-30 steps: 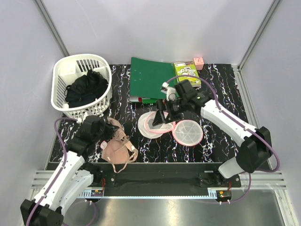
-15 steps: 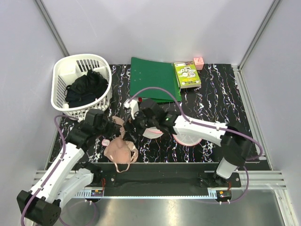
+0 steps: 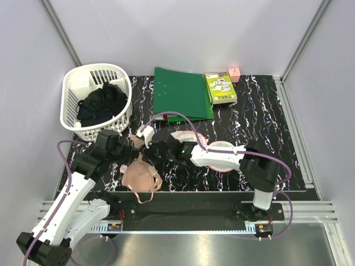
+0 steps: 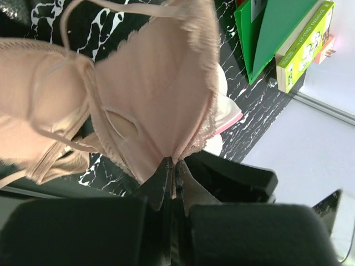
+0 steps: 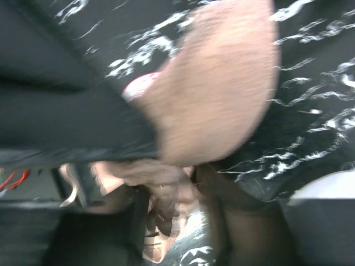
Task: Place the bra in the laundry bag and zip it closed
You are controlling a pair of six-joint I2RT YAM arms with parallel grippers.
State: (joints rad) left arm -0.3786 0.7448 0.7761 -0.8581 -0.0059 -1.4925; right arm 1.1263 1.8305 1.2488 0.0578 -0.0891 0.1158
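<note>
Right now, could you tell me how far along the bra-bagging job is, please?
Done: the left gripper is shut on an edge of the bra. In hand: the right gripper is at the bra too, with fabric between its jaws; blur hides whether it grips. Left: the laundry bag lies open beside them, the bra outside it, so loading and zipping remain.

We look steeply down on the whole bench [image 3: 260,111] from above its near edge. Our left wrist view sits close on the bra [image 4: 155,100], green binder [image 4: 277,33] upper right; the blurred right wrist view shares that bra.
</note>
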